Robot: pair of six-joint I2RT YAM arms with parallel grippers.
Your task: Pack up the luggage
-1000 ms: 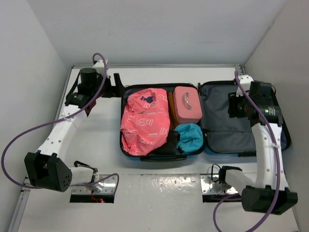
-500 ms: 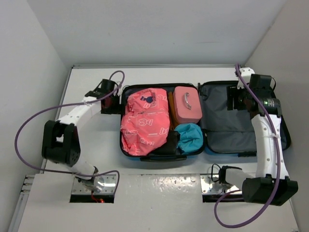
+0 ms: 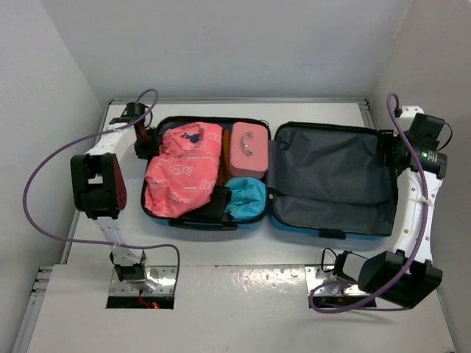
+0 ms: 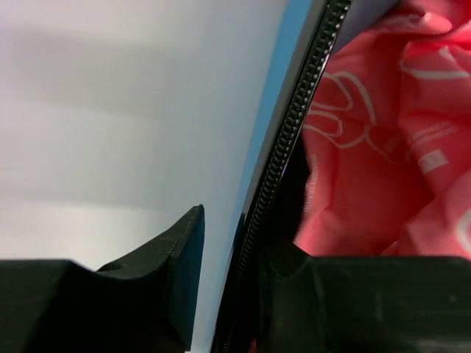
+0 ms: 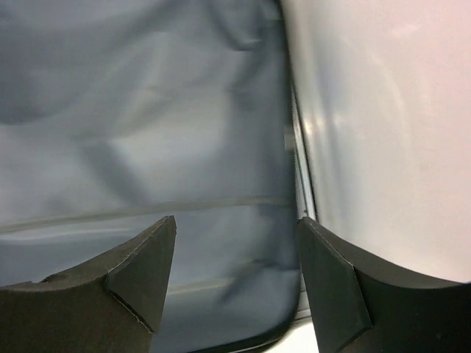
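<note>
**Open suitcase on the counter.** The large bright-blue hard-shell suitcase with dark grey fabric lining [image 3: 331,173] is laid open flat on the white counter [image 3: 243,250], spanning the space between the two tools. The left tool [image 4: 235,235] is set astride the black zipper rim [image 4: 291,140] of the filled half, its jaws partly closed. One finger lies on the rim's inner side, and a strip of blue shell is seen beside the outer finger [image 4: 169,287], so a firm grip cannot be confirmed. Just inside this tool a pink printed fabric bundle [image 4: 383,147] is packed. Farther from it are a small pink box-shaped case with a handle [image 3: 246,151] and a teal fabric bundle [image 3: 245,198]. The right tool [image 5: 235,220] is held wide open over the lining at the lid's outer edge, with nothing grasped.
</note>
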